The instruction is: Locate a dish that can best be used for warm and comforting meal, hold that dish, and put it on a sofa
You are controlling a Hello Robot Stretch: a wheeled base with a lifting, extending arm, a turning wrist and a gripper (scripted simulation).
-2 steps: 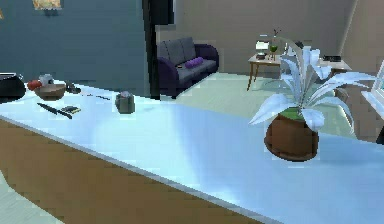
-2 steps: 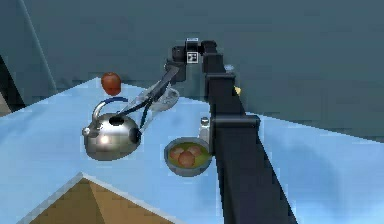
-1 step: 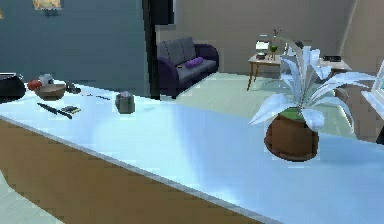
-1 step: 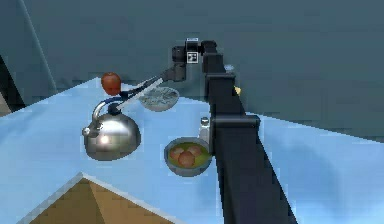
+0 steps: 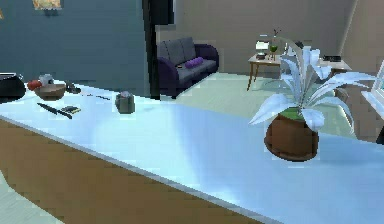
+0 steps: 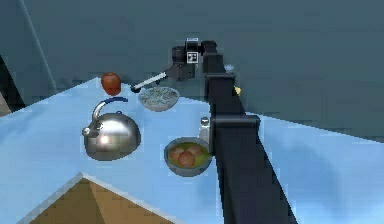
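Arm side view: hand (image 6: 148,83) near bowl (image 6: 159,98)

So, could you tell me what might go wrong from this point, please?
The hand is near the grey bowl, with a red round thing and a kettle close by; a sideways move might knock them. A second bowl sits close beside the arm, so retracting could nudge it. The sofa lies across the room beyond the counter, so the carry may tip the dish.
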